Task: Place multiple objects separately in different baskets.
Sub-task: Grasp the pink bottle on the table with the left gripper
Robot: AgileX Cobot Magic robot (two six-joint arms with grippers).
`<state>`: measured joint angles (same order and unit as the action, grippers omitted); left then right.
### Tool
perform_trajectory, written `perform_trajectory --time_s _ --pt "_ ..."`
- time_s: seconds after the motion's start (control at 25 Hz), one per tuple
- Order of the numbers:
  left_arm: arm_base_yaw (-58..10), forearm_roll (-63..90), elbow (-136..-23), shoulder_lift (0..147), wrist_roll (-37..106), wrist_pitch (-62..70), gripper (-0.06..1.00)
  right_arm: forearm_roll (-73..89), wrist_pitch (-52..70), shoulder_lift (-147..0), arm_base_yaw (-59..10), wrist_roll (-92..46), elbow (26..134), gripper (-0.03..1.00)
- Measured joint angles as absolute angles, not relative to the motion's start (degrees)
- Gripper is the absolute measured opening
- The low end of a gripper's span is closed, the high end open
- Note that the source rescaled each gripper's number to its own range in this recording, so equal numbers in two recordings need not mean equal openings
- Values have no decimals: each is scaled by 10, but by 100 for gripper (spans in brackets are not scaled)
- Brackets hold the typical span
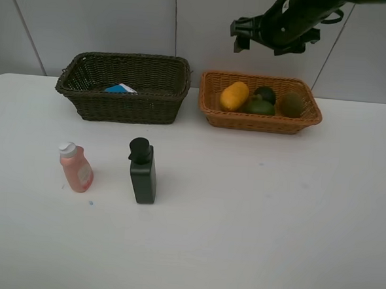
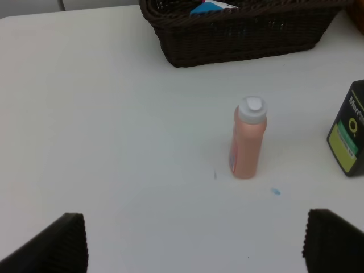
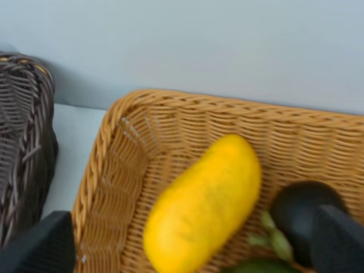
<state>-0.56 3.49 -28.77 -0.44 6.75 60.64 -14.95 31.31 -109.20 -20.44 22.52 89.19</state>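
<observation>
Right fingers (image 3: 42, 244) wide, empty above orange basket (image 1: 260, 125); left fingers (image 2: 57, 244) wide, facing pink bottle (image 2: 248, 145).
Fruit looks sorted; next, probably grasp that bottle for the dark basket (image 1: 123, 107).

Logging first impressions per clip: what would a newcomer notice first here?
The yellow mango draws the eye, lying beside darker fruit in the tan basket at back right. Then the pink bottle and black pump bottle, standing apart on the white table before the dark basket.

At upper right, the right gripper (image 1: 239, 36) and its arm (image 1: 298, 15) were matte black and blocky, with a thin dark cable loop (image 1: 333, 17). The left gripper (image 2: 193, 245) had black fingers (image 2: 63, 245) with ribbed edges.
</observation>
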Motion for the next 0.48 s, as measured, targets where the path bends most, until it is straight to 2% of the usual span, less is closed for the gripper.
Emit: perform_trajectory --time_s 0.28,0.48 --pt "-6 35 -288 -4 68 606 100 -134 413 -1008 -204 121 881 100" --pt "-6 35 -288 -4 68 606 100 -129 424 -913 -204 61 797 100"
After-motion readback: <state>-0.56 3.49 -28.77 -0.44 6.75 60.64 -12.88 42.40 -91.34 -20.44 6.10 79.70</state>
